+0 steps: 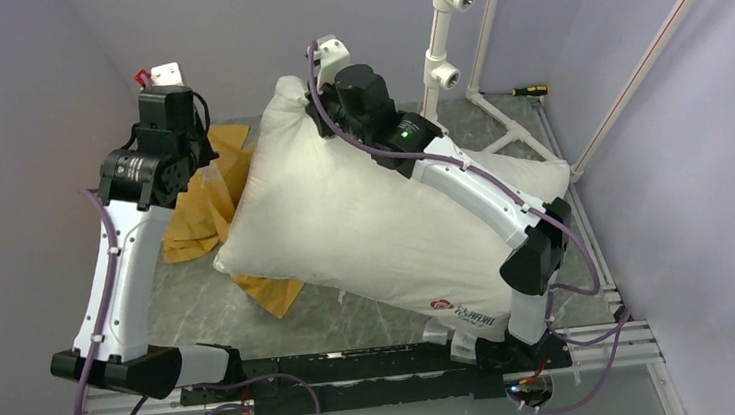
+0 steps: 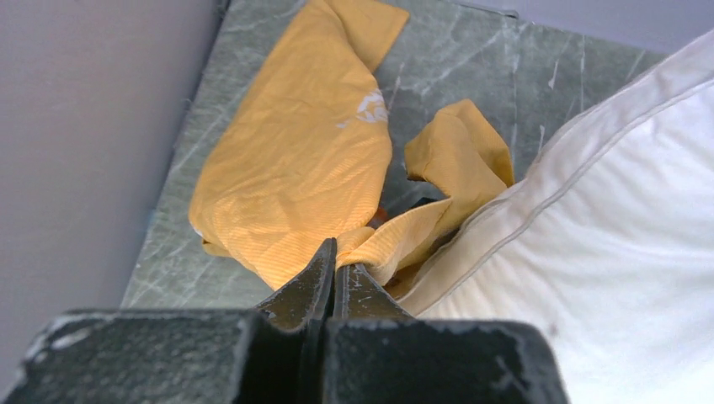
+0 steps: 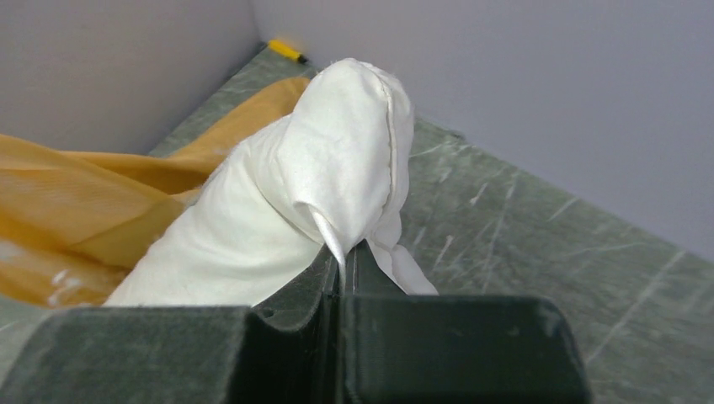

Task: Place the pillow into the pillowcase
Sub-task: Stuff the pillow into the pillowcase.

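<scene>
One plump pillow [image 1: 345, 220], crumpled orange pillowcase [image 1: 199, 217]

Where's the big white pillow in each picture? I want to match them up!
Top view: the pillow fills the middle, slanted across the table.
Left wrist view: the pillow fills the right side, beside the pillowcase.
Right wrist view: a corner of the pillow sticks up in the middle, pinched by the right gripper.
Shared landmark: the yellow-orange pillowcase, left of the pillow in all three.

White pillow [image 1: 345, 220]: smooth cloth; orange pillowcase [image 2: 295, 168]: matt ribbed cloth; table [image 1: 191, 305]: grey marbled, slight sheen.
</scene>
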### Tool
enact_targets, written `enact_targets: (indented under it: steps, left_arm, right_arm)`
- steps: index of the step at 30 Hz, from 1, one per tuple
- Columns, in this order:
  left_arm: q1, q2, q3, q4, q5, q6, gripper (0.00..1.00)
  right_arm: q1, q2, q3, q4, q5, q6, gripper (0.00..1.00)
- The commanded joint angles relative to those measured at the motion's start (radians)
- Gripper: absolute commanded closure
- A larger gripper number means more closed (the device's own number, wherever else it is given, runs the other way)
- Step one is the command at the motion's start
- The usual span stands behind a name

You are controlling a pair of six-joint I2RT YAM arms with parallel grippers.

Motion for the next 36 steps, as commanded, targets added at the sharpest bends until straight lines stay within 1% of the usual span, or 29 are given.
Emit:
enact_targets:
  steps: [1, 7, 10, 13, 15, 18, 21, 23, 25, 26, 28, 32, 36]
  left_arm:
    - [0.002, -0.042, 0.044, 0.001, -0.09, 0.053, 1.0]
    - [0.002, -0.054, 0.016, 0.005, -0.126, 0.11, 1.0]
    - [0.002, -0.06, 0.004, 0.009, -0.117, 0.124, 1.0]
    - [0.002, -0.062, -0.011, 0.006, -0.12, 0.128, 1.0]
    - [0.002, -0.065, -0.037, 0.008, -0.148, 0.131, 1.0]
    - [0.002, -0.056, -0.096, 0.027, -0.202, 0.148, 1.0]
    - [0.002, -0.03, -0.132, 0.045, -0.247, 0.164, 1.0]
    - [0.002, -0.028, -0.132, 0.063, -0.222, 0.197, 1.0]
    - [0.003, -0.054, -0.142, 0.105, -0.158, 0.243, 1.0]
    - [0.002, -0.073, -0.169, 0.133, -0.126, 0.258, 1.0]
    - [0.002, -0.115, -0.22, 0.176, -0.108, 0.282, 1.0]
    - [0.002, -0.145, -0.239, 0.158, -0.111, 0.272, 1.0]
    - [0.002, -0.155, -0.195, 0.136, -0.044, 0.246, 1.0]
  right_arm:
    - [-0.008, -0.085, 0.034, 0.314, 0.225, -0.105, 1.0]
    - [-0.003, -0.142, -0.011, 0.409, 0.307, -0.177, 1.0]
    - [0.0, -0.153, -0.017, 0.432, 0.329, -0.202, 1.0]
    - [0.004, -0.174, -0.054, 0.492, 0.377, -0.226, 1.0]
    - [0.005, -0.191, -0.075, 0.528, 0.374, -0.233, 1.0]
    - [0.004, -0.212, -0.082, 0.526, 0.319, -0.237, 1.0]
    - [0.004, -0.264, -0.147, 0.554, 0.283, -0.237, 1.0]
    - [0.005, -0.294, -0.201, 0.586, 0.293, -0.241, 1.0]
    - [0.004, -0.317, -0.242, 0.602, 0.315, -0.256, 1.0]
    - [0.005, -0.324, -0.253, 0.608, 0.324, -0.258, 1.0]
    - [0.005, -0.337, -0.273, 0.639, 0.336, -0.268, 1.0]
    - [0.006, -0.329, -0.256, 0.645, 0.348, -0.308, 1.0]
    - [0.016, -0.307, -0.254, 0.62, 0.332, -0.306, 1.0]
